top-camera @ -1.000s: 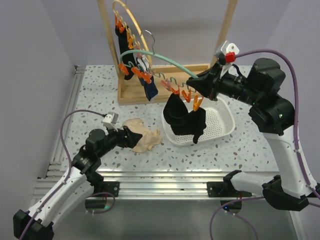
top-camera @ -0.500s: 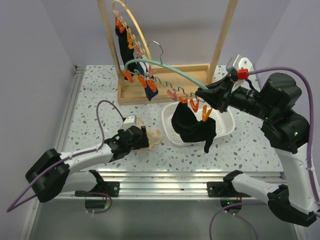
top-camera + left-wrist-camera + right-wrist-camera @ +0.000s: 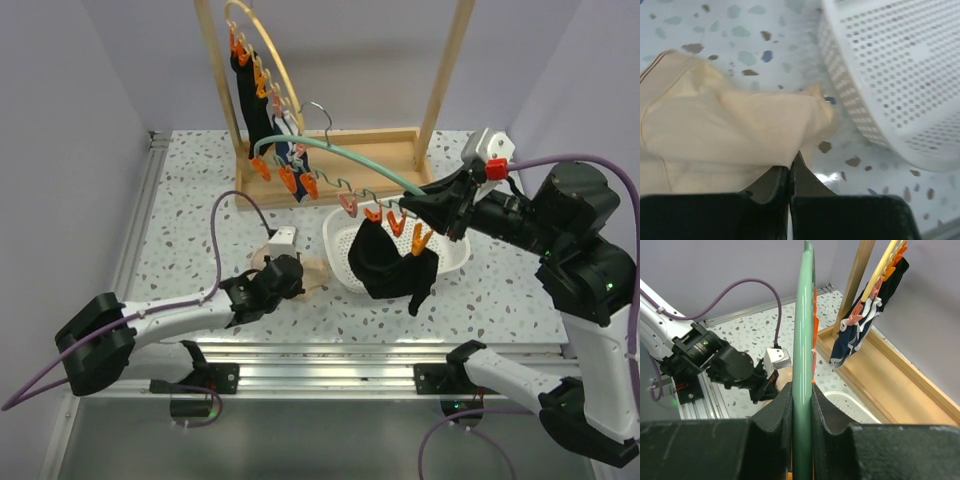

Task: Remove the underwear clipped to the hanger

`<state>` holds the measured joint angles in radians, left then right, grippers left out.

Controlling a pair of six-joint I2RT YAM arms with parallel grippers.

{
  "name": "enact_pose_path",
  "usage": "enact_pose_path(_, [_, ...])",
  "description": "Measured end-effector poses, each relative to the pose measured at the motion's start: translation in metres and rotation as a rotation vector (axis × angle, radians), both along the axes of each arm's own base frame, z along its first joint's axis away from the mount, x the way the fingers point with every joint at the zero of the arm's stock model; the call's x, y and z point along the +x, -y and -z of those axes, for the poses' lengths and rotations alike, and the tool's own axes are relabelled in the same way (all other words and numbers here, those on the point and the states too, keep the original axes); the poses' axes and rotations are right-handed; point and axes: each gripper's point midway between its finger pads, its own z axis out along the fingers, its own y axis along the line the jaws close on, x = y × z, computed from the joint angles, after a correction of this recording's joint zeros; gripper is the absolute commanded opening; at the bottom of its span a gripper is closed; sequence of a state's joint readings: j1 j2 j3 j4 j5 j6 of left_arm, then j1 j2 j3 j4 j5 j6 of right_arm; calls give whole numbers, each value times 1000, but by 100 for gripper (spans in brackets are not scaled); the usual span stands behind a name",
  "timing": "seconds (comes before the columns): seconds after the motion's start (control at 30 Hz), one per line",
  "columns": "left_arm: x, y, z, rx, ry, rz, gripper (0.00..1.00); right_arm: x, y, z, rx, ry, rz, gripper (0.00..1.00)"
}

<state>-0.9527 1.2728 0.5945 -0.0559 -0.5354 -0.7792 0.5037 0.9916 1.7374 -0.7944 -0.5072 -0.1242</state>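
My right gripper (image 3: pixel 440 207) (image 3: pixel 802 395) is shut on the green hanger (image 3: pixel 340 152) (image 3: pixel 802 315), held out above the white basket (image 3: pixel 455 255). Black underwear (image 3: pixel 385 265) hangs from the hanger's orange clips (image 3: pixel 400 222) over the basket's near rim. Navy underwear (image 3: pixel 285 152) (image 3: pixel 850 340) is clipped to the yellow ring hanger. More black underwear (image 3: pixel 248 95) hangs on the yellow ring hanger (image 3: pixel 270 50). Beige underwear (image 3: pixel 315 270) (image 3: pixel 730 130) lies on the table. My left gripper (image 3: pixel 295 272) (image 3: pixel 790 167) is shut, its tips pinching that cloth.
A wooden rack (image 3: pixel 330 175) with two uprights stands at the back and carries the ring hanger. The basket wall (image 3: pixel 880 75) is just right of my left gripper. A purple cable (image 3: pixel 235 215) loops over the table beside the left arm.
The left arm dropped low and stretched toward the beige underwear, and its gripper went from open to shut. The right arm pulled the green hanger and black underwear rightward.
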Motion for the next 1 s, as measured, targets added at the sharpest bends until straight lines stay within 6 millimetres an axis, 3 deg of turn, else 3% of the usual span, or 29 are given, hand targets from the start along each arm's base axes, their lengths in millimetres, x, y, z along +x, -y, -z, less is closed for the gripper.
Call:
enact_pose_path(0.27, [-17, 61, -102, -197, 264, 370, 0, -13, 12, -22, 4, 59, 18, 0])
enact_pose_path(0.5, [-19, 121, -167, -264, 392, 607, 0, -25, 21, -40, 25, 110, 30, 0])
enact_pose_path(0.63, [-10, 152, -192, -273, 449, 674, 0, -27, 26, -46, 32, 127, 51, 0])
enact_pose_path(0.8, [3, 177, -214, -267, 503, 708, 0, -31, 34, -55, 35, 150, 80, 0])
enact_pose_path(1.0, [17, 203, -253, -285, 598, 728, 0, -32, 41, -60, 36, 178, 114, 0])
